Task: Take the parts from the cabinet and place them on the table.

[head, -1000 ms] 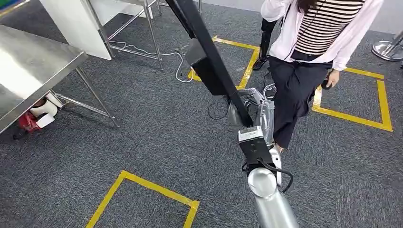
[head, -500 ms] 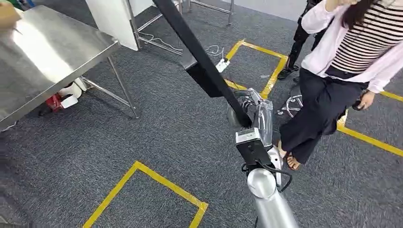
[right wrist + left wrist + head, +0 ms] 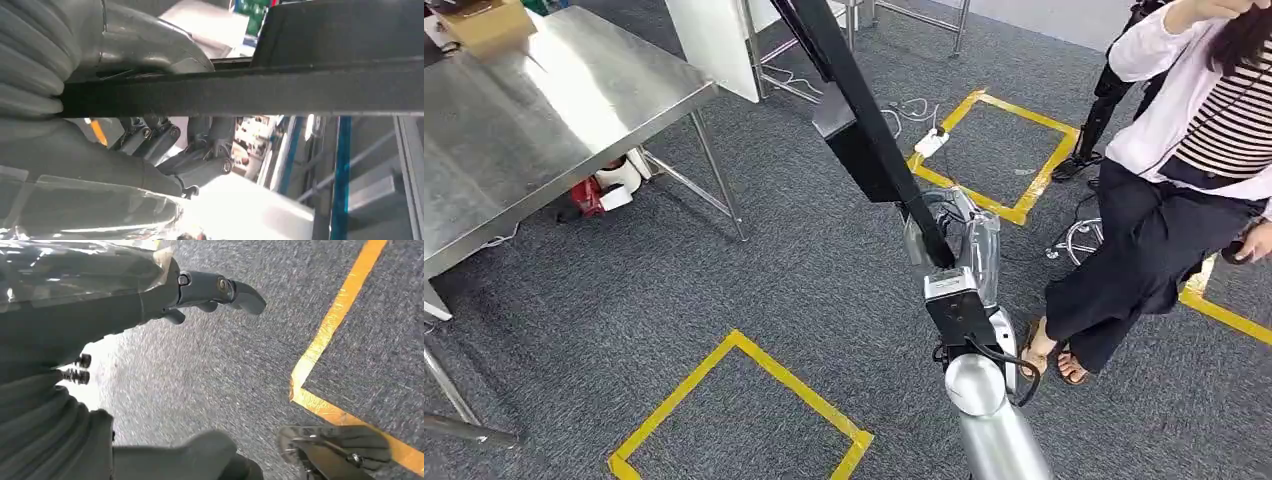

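My right hand [image 3: 951,236] grips one end of a long black part [image 3: 854,110], a flat bar with a boxy block partway along it. The bar slants up and away over the carpet towards the picture's top. In the right wrist view the same black part [image 3: 260,90] runs across the frame, with my fingers [image 3: 195,167] curled round it. The steel table [image 3: 534,110] stands at the upper left, well apart from the part. In the left wrist view my left hand [image 3: 115,310] hangs over the carpet with its fingers [image 3: 225,287] apart and nothing in it.
A cardboard box [image 3: 489,25] sits at the table's far corner. A person [image 3: 1184,160] in a striped top sits close on my right. Yellow tape squares [image 3: 744,400] mark the grey carpet. A white panel [image 3: 714,40], cables and a power strip [image 3: 931,143] lie ahead.
The camera has turned: the table has slid further into view at the left and the person has shifted right. My right hand still holds the black part the same way.
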You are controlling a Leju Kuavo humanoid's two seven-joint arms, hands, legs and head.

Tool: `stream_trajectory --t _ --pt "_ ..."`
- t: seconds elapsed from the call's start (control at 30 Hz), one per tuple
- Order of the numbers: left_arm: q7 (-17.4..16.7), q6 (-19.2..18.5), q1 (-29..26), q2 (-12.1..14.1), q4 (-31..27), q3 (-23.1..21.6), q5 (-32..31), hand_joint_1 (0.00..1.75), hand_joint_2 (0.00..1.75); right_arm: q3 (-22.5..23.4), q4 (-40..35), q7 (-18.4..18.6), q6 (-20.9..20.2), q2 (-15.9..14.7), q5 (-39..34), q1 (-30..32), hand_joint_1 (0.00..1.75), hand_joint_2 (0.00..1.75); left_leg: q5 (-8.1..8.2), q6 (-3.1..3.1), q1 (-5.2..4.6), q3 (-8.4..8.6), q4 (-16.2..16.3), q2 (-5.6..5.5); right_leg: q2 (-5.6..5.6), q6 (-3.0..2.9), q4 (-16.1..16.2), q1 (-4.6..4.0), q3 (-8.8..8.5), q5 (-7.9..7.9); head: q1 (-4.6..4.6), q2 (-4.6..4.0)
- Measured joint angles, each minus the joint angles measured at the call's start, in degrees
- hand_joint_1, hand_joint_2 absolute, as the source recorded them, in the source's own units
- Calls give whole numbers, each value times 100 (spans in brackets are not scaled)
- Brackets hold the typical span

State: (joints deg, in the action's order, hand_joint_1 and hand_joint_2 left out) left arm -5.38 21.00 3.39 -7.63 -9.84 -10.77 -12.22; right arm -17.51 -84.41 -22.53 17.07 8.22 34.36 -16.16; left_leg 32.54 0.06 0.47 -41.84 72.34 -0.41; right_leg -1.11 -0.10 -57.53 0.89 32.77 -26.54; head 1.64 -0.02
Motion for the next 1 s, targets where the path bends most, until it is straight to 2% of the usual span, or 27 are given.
stream_trajectory --t 0.03,0.07,0.1,0.13,0.17,0.2,0.23,0.27,0.33,0.37,0.4,0.43,0.47,0.5,0.53,0.57,0.6,0.67,0.7,0.73,0.77,0.83,0.87,0.9,0.93,0.97,1.0 --pt "0 11 -2 0 0 2 0 0 175 0 15 0 -2 0 0 0 175 175 72 -6 7 -168 316 1 -61 -12 -1 -16 0 -9 2 0" --pt "0 20 -8 9 0 4 0 0 175 0 26 0 -2 0 0 -1 175 175 4 1 9 -188 328 2 -114 -17 -1 -21 -7 -16 2 0" --pt "0 31 -14 9 0 6 0 0 175 0 31 0 -2 0 0 -6 175 175 -199 23 8 -64 46 12 -171 -25 -1 -34 -15 -23 2 0" --pt "0 40 -14 9 0 6 0 0 175 0 31 0 -2 2 0 -15 175 175 -444 53 5 166 -411 49 -218 -29 -1 -43 -26 -29 0 0" --pt "0 46 -10 9 0 6 0 0 175 -2 31 0 -2 7 0 -30 175 175 -692 104 -13 472 -982 155 -265 -37 1 -54 -44 -38 2 0" --pt "0 53 0 9 0 6 0 0 175 -2 31 0 -2 15 0 -47 175 175 -757 166 -62 684 -1392 455 -298 -40 3 -64 -56 -46 -4 0" --pt "0 55 19 11 0 9 0 0 175 0 31 0 -2 13 0 -58 175 175 -723 169 -101 687 -1404 478 -341 -2 4 -118 -48 -66 -15 0" --pt "0 70 26 4 0 11 0 0 175 0 33 -2 -2 15 0 -68 175 175 -726 190 -125 669 -1416 394 -379 6 5 -96 -49 -68 4 0" --pt "0 70 18 7 0 17 4 0 175 0 39 -2 -2 28 0 -71 175 175 -732 225 -140 660 -1436 289 -488 60 46 -89 -91 -73 7 0" --pt "0 72 17 7 0 24 7 0 175 0 33 -5 -2 53 0 -77 175 175 -800 274 -97 774 -1556 206 -501 106 43 -138 -111 -106 9 0" --pt "0 77 7 -11 0 26 7 0 175 2 42 -5 -2 44 0 -86 175 175 -831 288 -81 822 -1621 174 -288 119 -75 -97 -65 -167 -20 0" --pt "2 81 27 -9 0 28 4 0 175 2 39 -16 -2 39 0 -96 175 175 -863 340 -60 831 -1638 118 -84 90 -367 -85 42 -318 -6 0" --pt "7 77 43 -13 0 26 4 0 175 2 46 -15 -2 13 -2 -103 175 175 -863 342 -60 826 -1639 46 24 69 -793 -69 245 -492 -39 0" --pt "11 77 48 -26 0 26 0 0 175 4 57 -9 -2 -9 -4 -94 175 175 -863 342 -58 822 -1639 -41 71 63 -1304 -50 514 -681 -46 0" --pt "13 77 45 -28 0 26 -2 0 175 7 81 -5 -2 -35 -7 -83 175 175 -862 342 -58 819 -1636 -120 86 89 -1676 -34 728 -783 -42 0" --pt "13 77 35 -28 0 28 -2 0 175 7 87 -7 -2 -48 -9 -73 175 175 -861 339 -57 820 -1632 -194 88 136 -1763 -24 805 -758 -46 0" --pt "13 77 27 -28 0 28 -2 0 175 7 90 -5 -2 -59 -11 -73 175 175 -858 335 -52 821 -1621 -272 89 204 -1553 -6 740 -622 -41 0" --pt "15 77 30 -33 0 35 -2 0 175 7 87 -7 -2 -61 -9 -78 175 175 -822 280 -22 821 -1558 -426 143 356 -532 51 275 -145 -46 0" --pt "15 77 30 -39 0 39 -2 0 175 7 87 -7 -2 -61 2 -80 175 175 -788 229 -17 797 -1502 -496 302 397 -42 104 55 7 -48 0" --pt "17 79 33 -31 0 46 -2 0 175 2 92 -7 -7 -61 13 -83 175 175 -755 182 -51 758 -1455 -539 350 332 -46 59 42 -26 -68 0" --pt "17 83 26 -33 0 48 -4 0 175 2 87 -7 -11 -59 28 -84 175 175 -751 163 -47 730 -1439 -549 285 261 -35 63 23 -1 -53 0" --pt "17 94 -9 -35 0 52 -13 0 175 2 87 -2 -28 -46 35 -87 175 175 -775 122 -18 718 -1474 -586 254 175 -46 12 36 5 -39 0" --pt "17 96 -23 -29 2 52 -13 0 175 0 87 -5 -46 -37 37 -100 175 175 -762 102 -9 707 -1458 -607 214 137 -22 51 28 20 -33 0" --pt "17 96 -32 -22 2 54 -11 0 175 0 85 -2 -50 -28 39 -116 175 175 -696 74 -6 693 -1378 -478 172 93 -6 66 10 29 -38 0" --pt "28 96 -27 -28 2 59 9 0 175 0 85 -2 -50 -24 46 -117 175 175 -539 42 -23 591 -1155 -247 134 37 -2 71 0 19 28 0" --pt "33 96 -14 -31 0 79 24 0 175 2 85 -2 -50 -31 46 -120 175 175 -329 14 -10 403 -774 -103 91 16 -3 57 -2 7 37 0" --pt "33 96 -8 -28 0 92 28 0 175 4 87 -2 -50 -35 53 -119 175 175 -119 -7 10 165 -313 -35 39 8 -4 42 -3 2 35 0"
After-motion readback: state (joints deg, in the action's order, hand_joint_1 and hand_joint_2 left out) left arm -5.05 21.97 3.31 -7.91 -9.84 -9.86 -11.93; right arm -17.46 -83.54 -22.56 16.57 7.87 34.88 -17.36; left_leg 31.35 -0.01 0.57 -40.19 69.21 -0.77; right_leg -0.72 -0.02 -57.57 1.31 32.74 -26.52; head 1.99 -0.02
